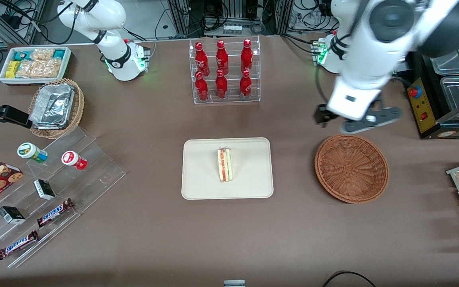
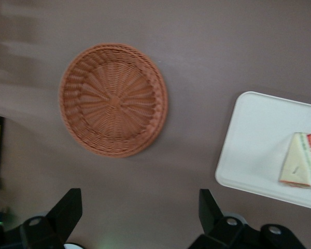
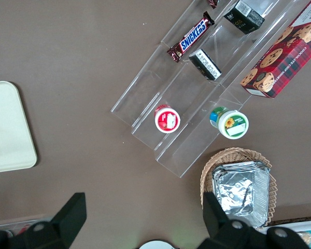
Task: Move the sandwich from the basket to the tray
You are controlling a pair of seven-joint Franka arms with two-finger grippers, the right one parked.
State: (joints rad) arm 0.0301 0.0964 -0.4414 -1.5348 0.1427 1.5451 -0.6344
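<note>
We find the tray (image 1: 197,187) well off to one side of our jaws, the sandwich (image 1: 225,164) lying on its middle, so the placing looks done. The basket (image 1: 351,168) sits empty on the table below the jaws, slightly nearer the front camera. What seems left is to draw the arm back and away, the basket rim being far below. Our gripper (image 2: 140,215) hangs high above the table, jaws wide apart, holding nothing and touching nothing.

L arm raised, wrist pointing down, claw (image 2: 140,215) spread wide w/ nothing between fingers.
</note>
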